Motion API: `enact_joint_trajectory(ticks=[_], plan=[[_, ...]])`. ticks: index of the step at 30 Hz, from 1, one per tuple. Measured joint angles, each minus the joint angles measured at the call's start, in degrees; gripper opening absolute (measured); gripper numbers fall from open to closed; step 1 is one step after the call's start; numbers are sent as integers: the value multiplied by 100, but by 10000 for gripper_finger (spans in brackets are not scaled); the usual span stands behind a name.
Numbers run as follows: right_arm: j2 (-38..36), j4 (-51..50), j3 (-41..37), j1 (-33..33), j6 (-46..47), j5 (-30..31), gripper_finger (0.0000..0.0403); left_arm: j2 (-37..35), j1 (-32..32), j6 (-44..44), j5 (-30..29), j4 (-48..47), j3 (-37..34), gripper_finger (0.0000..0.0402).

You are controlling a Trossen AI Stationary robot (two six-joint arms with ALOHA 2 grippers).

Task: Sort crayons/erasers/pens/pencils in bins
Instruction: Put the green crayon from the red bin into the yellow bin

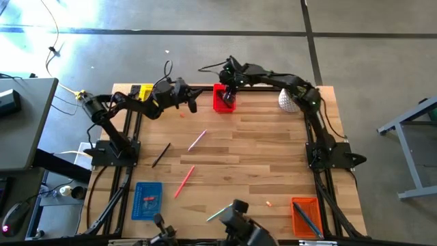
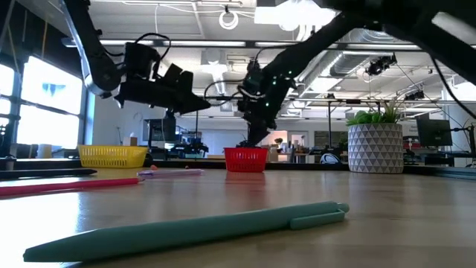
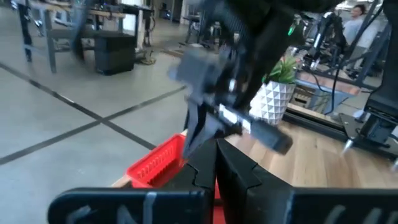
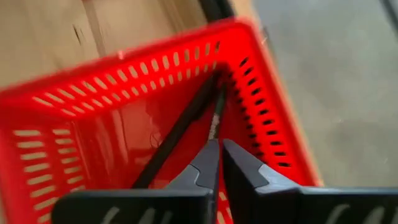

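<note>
My right gripper [image 1: 229, 96] points down into the red bin [image 1: 222, 104] at the table's far edge, and shows in the right wrist view [image 4: 219, 155] shut on a thin dark pen [image 4: 217, 115]. A second black pen [image 4: 177, 134] leans in the bin toward the same corner. My left gripper [image 1: 191, 104] hovers shut and empty, left of the red bin and above the table; it also shows in the left wrist view [image 3: 216, 165]. The yellow bin [image 1: 141, 91] stands at the far left, the blue bin [image 1: 147, 200] at the near left and the orange bin [image 1: 305, 215] at the near right. My right gripper pinches the thin dark pen by its near end [image 4: 216, 134], only at the fingertips. The fingers come from above, slanting down into the red bin, and lie along the pen. The pen's other end reaches the bin's far corner [image 4: 221, 87].
Loose on the table are a black pen [image 1: 161, 154], a pink pen [image 1: 196, 141], a red pen [image 1: 184, 181], a green pen [image 1: 217, 214] and a small orange piece [image 1: 270, 202]. A white plant pot [image 1: 288, 100] stands at the far right.
</note>
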Motion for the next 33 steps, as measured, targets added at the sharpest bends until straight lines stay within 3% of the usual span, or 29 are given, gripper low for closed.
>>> enact_joint_trajectory(ticks=[7, 13, 21, 33], plan=[[665, -768, 815, 0, -128, -99, 76, -501, -5, 168, -76, 31, -407, 0], [917, -930, 906, -7, -105, -58, 102, -686, -2, 201, -131, 15, -553, 0], [954, -959, 901, -44, 0, 113, 98, -686, -2, 259, -131, 7, -560, 0], [1003, -1008, 909, -91, 81, 221, 27, -686, -2, 259, -131, 6, -560, 0]])
